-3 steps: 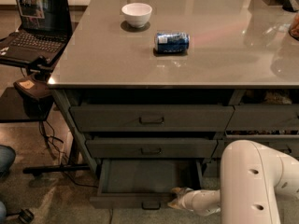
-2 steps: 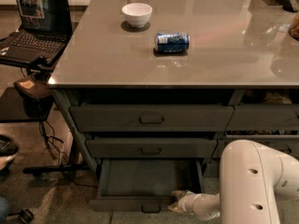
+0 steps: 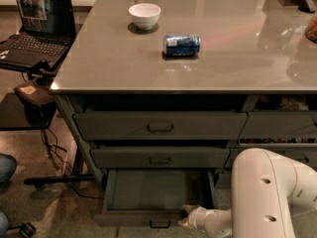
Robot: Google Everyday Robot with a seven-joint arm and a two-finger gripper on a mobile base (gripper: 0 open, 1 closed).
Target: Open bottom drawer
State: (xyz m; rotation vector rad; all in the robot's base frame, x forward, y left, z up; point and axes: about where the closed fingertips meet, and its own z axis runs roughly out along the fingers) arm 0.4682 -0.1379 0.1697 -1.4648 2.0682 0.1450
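Note:
The bottom drawer (image 3: pixel 148 195) is the lowest of the left stack and stands pulled out toward me, showing a plain dark flat inside. Its small loop handle (image 3: pixel 159 224) sits at the centre of the front, at the bottom edge of the view. My gripper (image 3: pixel 185 215) is at the end of the white arm, low at the drawer's front edge, just right of the handle. Whether it touches the front or the handle does not show. The two taller drawers (image 3: pixel 159 125) above it are closed.
On the grey tabletop (image 3: pixel 99 68) stand a white bowl (image 3: pixel 144 15) and a blue can (image 3: pixel 182 44) lying on its side. A laptop (image 3: pixel 34 26) sits on a stand at the left, with cables on the floor below. The neighbouring drawer stack (image 3: pixel 277 125) is at the right.
The bottom drawer has come out a little further toward me, and the gripper has moved slightly down and left with its front edge.

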